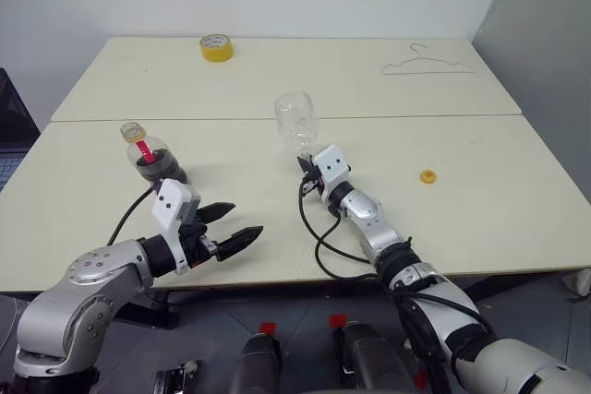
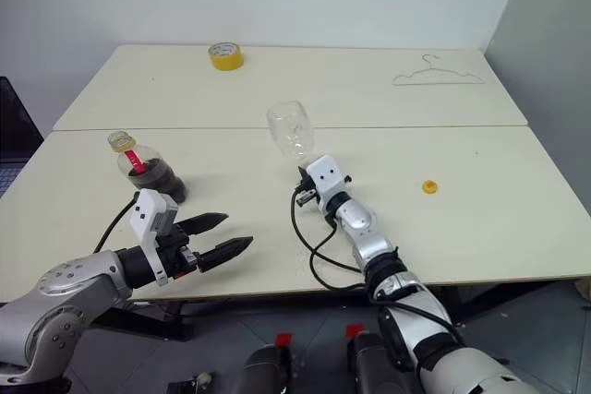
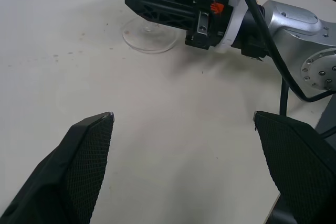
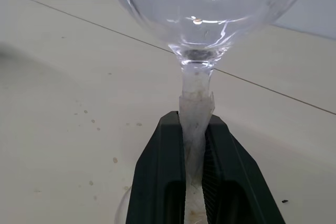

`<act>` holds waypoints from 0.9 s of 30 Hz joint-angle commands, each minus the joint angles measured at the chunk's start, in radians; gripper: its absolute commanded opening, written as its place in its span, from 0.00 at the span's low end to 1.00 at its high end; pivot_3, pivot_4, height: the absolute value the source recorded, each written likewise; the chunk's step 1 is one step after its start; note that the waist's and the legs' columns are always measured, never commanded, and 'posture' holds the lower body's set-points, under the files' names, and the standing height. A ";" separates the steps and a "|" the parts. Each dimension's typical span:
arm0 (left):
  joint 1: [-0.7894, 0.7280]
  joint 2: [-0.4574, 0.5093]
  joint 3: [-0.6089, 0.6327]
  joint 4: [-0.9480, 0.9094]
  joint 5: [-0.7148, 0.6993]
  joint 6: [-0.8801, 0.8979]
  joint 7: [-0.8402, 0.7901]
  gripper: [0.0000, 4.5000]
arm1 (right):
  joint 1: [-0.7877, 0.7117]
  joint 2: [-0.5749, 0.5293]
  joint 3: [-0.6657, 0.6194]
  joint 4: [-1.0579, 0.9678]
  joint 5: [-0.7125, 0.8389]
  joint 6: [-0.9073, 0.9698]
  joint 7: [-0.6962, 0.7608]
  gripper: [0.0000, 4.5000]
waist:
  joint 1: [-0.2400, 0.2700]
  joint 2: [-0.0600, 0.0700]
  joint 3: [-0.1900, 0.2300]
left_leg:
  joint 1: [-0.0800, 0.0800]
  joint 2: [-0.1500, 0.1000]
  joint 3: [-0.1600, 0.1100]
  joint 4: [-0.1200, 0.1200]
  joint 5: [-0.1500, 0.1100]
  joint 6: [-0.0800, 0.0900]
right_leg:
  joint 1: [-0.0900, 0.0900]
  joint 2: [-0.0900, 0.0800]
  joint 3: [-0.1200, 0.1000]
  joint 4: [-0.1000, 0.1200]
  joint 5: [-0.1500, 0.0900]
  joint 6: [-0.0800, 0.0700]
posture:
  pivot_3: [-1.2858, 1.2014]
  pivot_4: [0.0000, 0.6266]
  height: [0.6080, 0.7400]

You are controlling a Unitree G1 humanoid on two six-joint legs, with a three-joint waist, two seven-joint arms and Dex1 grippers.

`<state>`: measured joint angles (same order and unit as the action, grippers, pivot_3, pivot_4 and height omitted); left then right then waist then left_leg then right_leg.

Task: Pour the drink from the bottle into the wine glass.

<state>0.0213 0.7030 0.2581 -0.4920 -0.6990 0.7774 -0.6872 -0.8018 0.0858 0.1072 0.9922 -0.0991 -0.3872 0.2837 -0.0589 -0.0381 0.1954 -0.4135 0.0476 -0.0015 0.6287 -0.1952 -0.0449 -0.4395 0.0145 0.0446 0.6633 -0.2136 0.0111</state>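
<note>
On table, wine glass upright, stem vertical in right tool

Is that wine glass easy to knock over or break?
Probably both. The wine glass has a big round bowl on a thin stem, so it looks top-heavy and apt to tip. It is thin clear glass, so likely fragile. The right claw pinches the wrapped stem, which may help stop slipping.

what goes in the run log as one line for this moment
left pincer: open, empty, near bottle | right pincer: shut on glass stem | cap: off, on table | glass: empty
</note>
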 commanded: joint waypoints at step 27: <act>-0.017 0.001 -0.003 0.012 0.026 -0.039 0.007 1.00 | 0.126 -0.015 0.086 -0.088 -0.054 0.153 -0.029 0.77 | -0.003 -0.006 -0.007 | 0.008 0.001 0.000 -0.002 0.000 0.000 | 0.007 0.000 0.000 -0.002 -0.001 -0.001 | 0.52 0.24 1.00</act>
<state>0.0147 0.7030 0.2481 -0.4647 -0.6777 0.7579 -0.6841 -0.7032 0.0755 0.1802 0.8685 -0.1395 -0.2634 0.2434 -0.0615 -0.0443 0.1889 -0.4058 0.0484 -0.0010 0.6270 -0.1954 -0.0449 -0.4329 0.0141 0.0450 0.6612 -0.2142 0.0103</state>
